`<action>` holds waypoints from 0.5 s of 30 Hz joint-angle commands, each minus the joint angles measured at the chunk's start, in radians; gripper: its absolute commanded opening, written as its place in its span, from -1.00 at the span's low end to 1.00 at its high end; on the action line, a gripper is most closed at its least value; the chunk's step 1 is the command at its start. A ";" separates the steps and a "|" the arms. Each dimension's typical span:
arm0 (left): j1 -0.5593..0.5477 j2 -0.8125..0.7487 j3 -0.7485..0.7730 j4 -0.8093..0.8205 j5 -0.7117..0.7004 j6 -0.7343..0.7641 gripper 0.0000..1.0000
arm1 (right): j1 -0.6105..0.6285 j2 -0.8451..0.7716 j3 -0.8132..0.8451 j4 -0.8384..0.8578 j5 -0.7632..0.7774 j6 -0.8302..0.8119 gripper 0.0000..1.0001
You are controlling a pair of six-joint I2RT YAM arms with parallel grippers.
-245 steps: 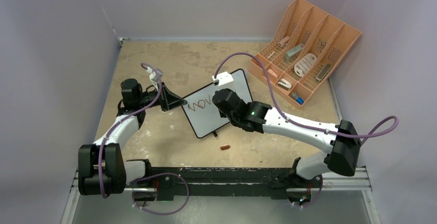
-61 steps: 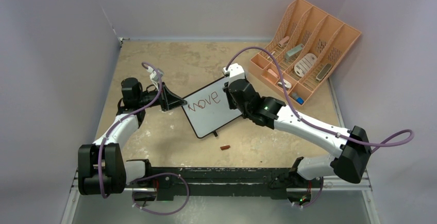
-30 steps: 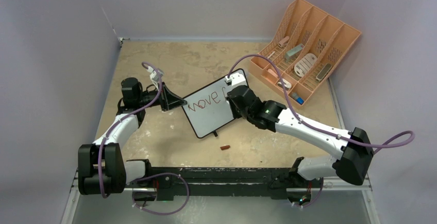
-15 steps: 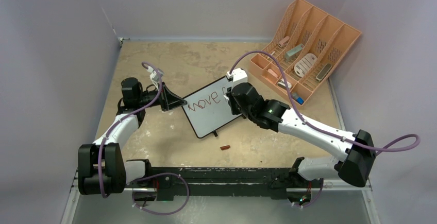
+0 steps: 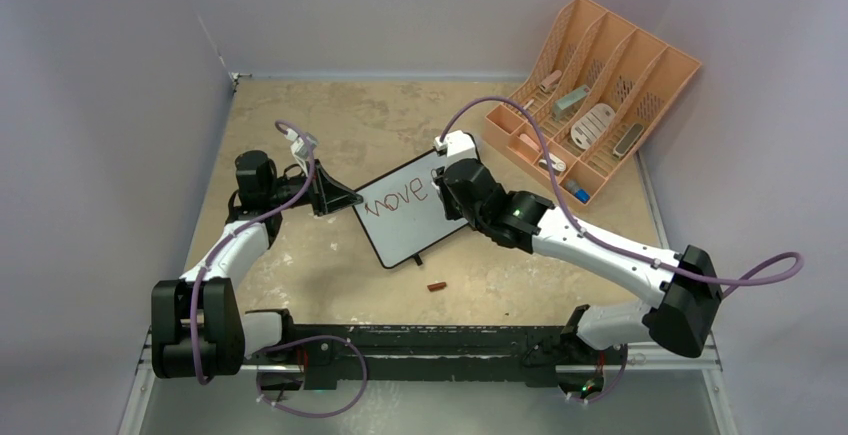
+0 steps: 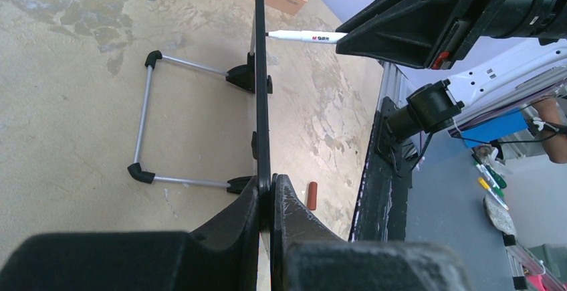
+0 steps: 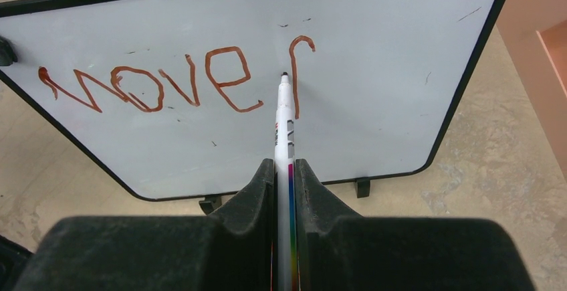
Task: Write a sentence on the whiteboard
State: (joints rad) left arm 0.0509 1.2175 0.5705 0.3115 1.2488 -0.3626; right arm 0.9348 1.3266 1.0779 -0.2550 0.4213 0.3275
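Top view – whiteboard [image 5: 405, 217]: stands near the middle of the table [image 5: 340, 125], between the two arms, with its written face turned toward the right arm.
Top view – writing: red-brown letters run across the upper part of the board.
Top view – left gripper [image 5: 348, 200]: at the board's left edge, with its jaws closed on the frame.
Top view – right gripper [image 5: 450, 183]: over the board's right part; its fingertips are hidden under the wrist.
Top view – cap [image 5: 437, 286]: small and red-brown, lying on the table near the board's lower corner, apart from it.
Top view – organizer [image 5: 595, 85]: peach and slotted, in the far right corner, with small items in its compartments.

Left wrist – left gripper [image 6: 267, 197]: its fingers are clamped tight on the thin black edge of the whiteboard [image 6: 260, 77], which is seen edge-on.
Left wrist – stand [image 6: 142, 124]: a wire frame with black feet, resting on the table behind the board.
Left wrist – marker [image 6: 304, 36]: white; it reaches from the right gripper [image 6: 408, 33] to the board's face, and its tip meets the face.
Left wrist – cap [image 6: 311, 195]: on the table on the written side of the board.

Right wrist – right gripper [image 7: 285, 180]: its jaws are pressed shut around the marker [image 7: 285, 127], which points straight ahead.
Right wrist – whiteboard [image 7: 388, 70]: it fills the view and reads "move", followed by a hooked stroke.
Right wrist – marker tip: it sits just left of that stroke, at the board's surface.
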 commanded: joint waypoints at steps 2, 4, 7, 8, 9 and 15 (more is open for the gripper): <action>-0.010 0.005 0.028 -0.008 0.016 0.048 -1.00 | -0.007 0.003 0.038 0.034 0.060 -0.013 -1.00; -0.011 0.005 0.028 -0.008 0.017 0.048 -1.00 | -0.010 0.003 0.035 0.033 0.072 -0.012 -1.00; -0.010 0.005 0.027 -0.008 0.018 0.048 -1.00 | -0.013 0.001 0.030 0.033 0.079 -0.009 -1.00; -0.010 0.005 0.027 -0.008 0.018 0.048 -1.00 | -0.013 0.000 0.027 0.035 0.085 -0.008 -1.00; -0.010 0.005 0.027 -0.008 0.017 0.049 -1.00 | -0.014 -0.001 0.026 0.033 0.087 -0.007 -1.00; -0.010 0.005 0.026 -0.009 0.015 0.048 -1.00 | -0.014 -0.012 0.027 0.031 0.062 -0.012 -1.00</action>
State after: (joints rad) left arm 0.0509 1.2175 0.5705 0.3115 1.2480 -0.3614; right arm 0.9283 1.3285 1.0779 -0.2531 0.4641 0.3271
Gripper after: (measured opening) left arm 0.031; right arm 0.139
